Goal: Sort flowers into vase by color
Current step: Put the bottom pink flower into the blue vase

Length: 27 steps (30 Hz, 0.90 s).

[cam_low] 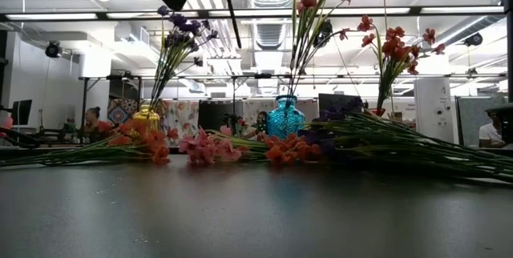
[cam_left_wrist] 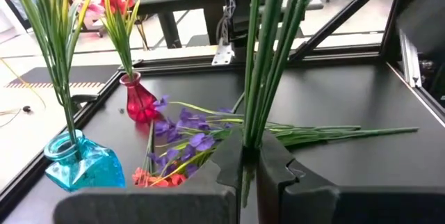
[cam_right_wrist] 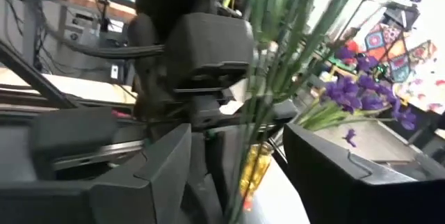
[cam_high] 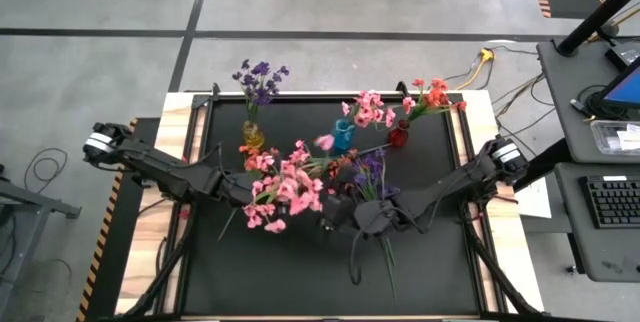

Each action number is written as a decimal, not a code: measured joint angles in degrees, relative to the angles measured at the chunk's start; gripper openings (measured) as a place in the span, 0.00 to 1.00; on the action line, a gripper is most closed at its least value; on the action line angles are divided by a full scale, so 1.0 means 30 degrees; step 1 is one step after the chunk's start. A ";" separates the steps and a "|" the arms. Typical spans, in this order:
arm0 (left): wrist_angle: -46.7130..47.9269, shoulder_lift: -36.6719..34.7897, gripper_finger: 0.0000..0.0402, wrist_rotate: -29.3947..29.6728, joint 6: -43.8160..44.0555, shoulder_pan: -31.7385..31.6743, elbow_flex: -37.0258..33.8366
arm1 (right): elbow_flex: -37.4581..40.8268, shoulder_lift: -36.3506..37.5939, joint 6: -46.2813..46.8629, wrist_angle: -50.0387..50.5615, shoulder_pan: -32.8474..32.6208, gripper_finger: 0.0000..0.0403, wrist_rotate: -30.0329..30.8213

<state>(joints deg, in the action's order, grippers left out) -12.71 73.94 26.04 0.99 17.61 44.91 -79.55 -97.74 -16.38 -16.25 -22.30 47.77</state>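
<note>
A bunch of pink flowers (cam_high: 285, 190) is lifted over the middle of the black table, and my left gripper (cam_left_wrist: 249, 147) is shut on its green stems (cam_left_wrist: 268, 57). My right gripper (cam_right_wrist: 236, 182) stands open right opposite, one finger on either side of the same stems (cam_right_wrist: 274, 99). Beyond those stems is my left gripper (cam_right_wrist: 208, 106). At the far side stand three vases. A yellow vase (cam_high: 253, 134) holds purple flowers, a blue vase (cam_high: 343, 138) pink ones, and a red vase (cam_high: 398, 135) coral-red ones. My left gripper pinches several stems of the pink bunch together between its two fingers (cam_left_wrist: 229, 156), at a place well below the blossoms (cam_left_wrist: 252, 130). The fingers lie across the stems. The bunch is lifted clear of the table, and its stems rise out of the hold.
Loose purple sprigs (cam_high: 370, 172) and coral-red ones (cam_left_wrist: 156, 177) lie on the table's middle, just before the vases. Their long green stems (cam_left_wrist: 334, 133) trail toward the near side. A desk with a keyboard (cam_high: 612, 202) stands right of the table.
</note>
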 joint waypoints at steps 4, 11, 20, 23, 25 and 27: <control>-0.0014 0.0063 0.00 0.0007 0.0111 0.0000 0.0000 | 0.0007 -0.0036 -0.0009 0.0057 0.0356 0.56 -0.0063; -0.0189 0.0063 0.00 0.0022 0.0291 0.0000 0.0000 | 0.0005 -0.0036 0.0464 0.0165 0.0933 0.34 -0.1570; 0.0342 0.0011 0.11 0.0008 0.1247 -0.0007 0.0018 | -0.1611 -0.0065 0.0848 0.3457 0.1000 0.03 -0.2097; 0.2534 -0.0197 0.21 0.0009 0.1674 -0.0007 0.0632 | -0.2192 -0.0008 0.0500 0.4189 0.1118 0.03 -0.1987; 0.5023 -0.0396 0.28 0.0007 0.2438 -0.0004 0.1546 | -0.2467 0.0079 -0.0050 0.4385 0.1401 0.02 -0.1924; 0.7906 -0.0448 0.34 0.0007 0.3398 0.0019 0.2527 | -0.2484 0.0370 -0.0588 0.4467 0.1864 0.02 -0.1921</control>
<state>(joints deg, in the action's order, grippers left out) 11.01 72.59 26.06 11.19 17.66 52.49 -87.00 -96.62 -18.15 -2.85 -16.71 42.01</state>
